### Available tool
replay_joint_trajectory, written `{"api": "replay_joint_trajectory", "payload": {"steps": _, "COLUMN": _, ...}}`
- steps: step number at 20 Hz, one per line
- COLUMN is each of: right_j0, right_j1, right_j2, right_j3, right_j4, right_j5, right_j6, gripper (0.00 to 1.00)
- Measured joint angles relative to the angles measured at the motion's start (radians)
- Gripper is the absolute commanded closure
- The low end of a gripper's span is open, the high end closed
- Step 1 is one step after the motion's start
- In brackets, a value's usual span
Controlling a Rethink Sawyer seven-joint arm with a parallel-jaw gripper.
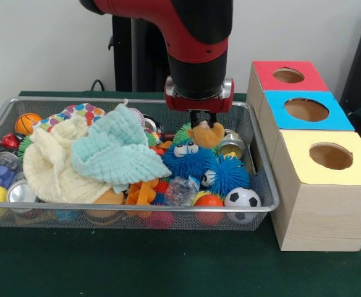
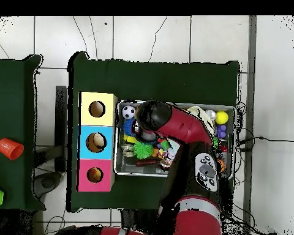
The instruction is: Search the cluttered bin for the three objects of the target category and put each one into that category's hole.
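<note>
Gripper [image 1: 202, 119] hangs over the wire bin [image 1: 262, 179], jaws apparently clamped on the tan plush toy [image 1: 208, 133] at 12 o'clock of the blue spiky balls [image 1: 200, 164]; lift straight up before swinging toward the hole boxes [image 1: 306, 109].

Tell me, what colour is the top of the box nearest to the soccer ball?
Yellow. The box top beside the soccer ball shows best in the front view.

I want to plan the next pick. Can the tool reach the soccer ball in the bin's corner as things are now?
Probably yes. The soccer ball lies uncovered at the top of the pile beside the bin wall. But the tool seems to hold a brown plush toy, so that should be released first.
</note>
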Motion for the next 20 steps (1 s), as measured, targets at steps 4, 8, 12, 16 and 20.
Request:
{"api": "replay_joint_trajectory", "payload": {"steps": 4, "right_j0": 0.010, "right_j1": 0.002, "right_j2": -0.006, "right_j3": -0.042, "right_j4": -0.002, "right_j5": 0.066, "right_j6": 0.014, "gripper": 1.00}}
{"api": "replay_joint_trajectory", "payload": {"steps": 8, "right_j0": 0.019, "right_j1": 0.005, "right_j2": -0.014, "right_j3": -0.080, "right_j4": -0.004, "right_j5": 0.108, "right_j6": 0.036, "gripper": 1.00}}
{"api": "replay_joint_trajectory", "payload": {"steps": 12, "right_j0": 0.019, "right_j1": 0.007, "right_j2": -0.016, "right_j3": -0.098, "right_j4": -0.005, "right_j5": 0.110, "right_j6": 0.043, "gripper": 1.00}}
{"api": "replay_joint_trajectory", "payload": {"steps": 16, "right_j0": 0.019, "right_j1": 0.008, "right_j2": -0.016, "right_j3": -0.100, "right_j4": -0.006, "right_j5": 0.110, "right_j6": 0.043, "gripper": 1.00}}
{"api": "replay_joint_trajectory", "payload": {"steps": 20, "right_j0": 0.019, "right_j1": 0.008, "right_j2": -0.018, "right_j3": -0.100, "right_j4": -0.006, "right_j5": 0.110, "right_j6": 0.043, "gripper": 1.00}}
